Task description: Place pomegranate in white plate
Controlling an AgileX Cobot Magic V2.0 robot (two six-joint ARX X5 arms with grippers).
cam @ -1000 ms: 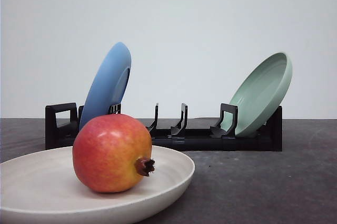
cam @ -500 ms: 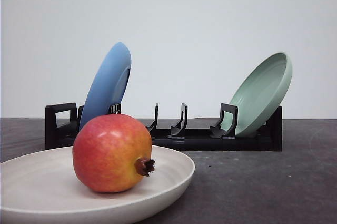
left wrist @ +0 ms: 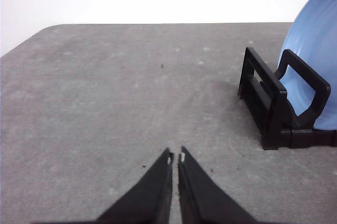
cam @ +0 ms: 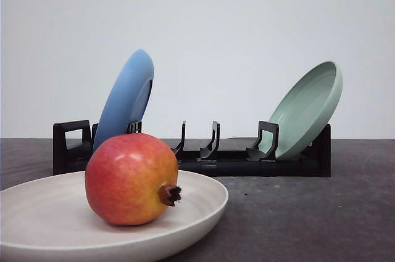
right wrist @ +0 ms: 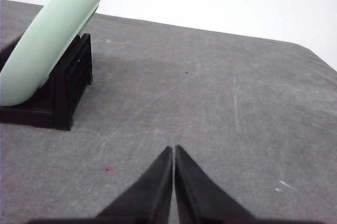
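Pomegranate (cam: 131, 179) in white plate (cam: 197, 209), grey tabletop (cam: 296, 212)

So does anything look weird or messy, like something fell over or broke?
Nothing stands out. The pomegranate sits whole in the white plate. The blue plate and green plate lean in the black rack as rack plates do. Both end effectors, left and right, are shut and apart from everything.

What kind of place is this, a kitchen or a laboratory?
Probably a lab test bench: a bare grey table, a blank white wall, and only a rack with plates.
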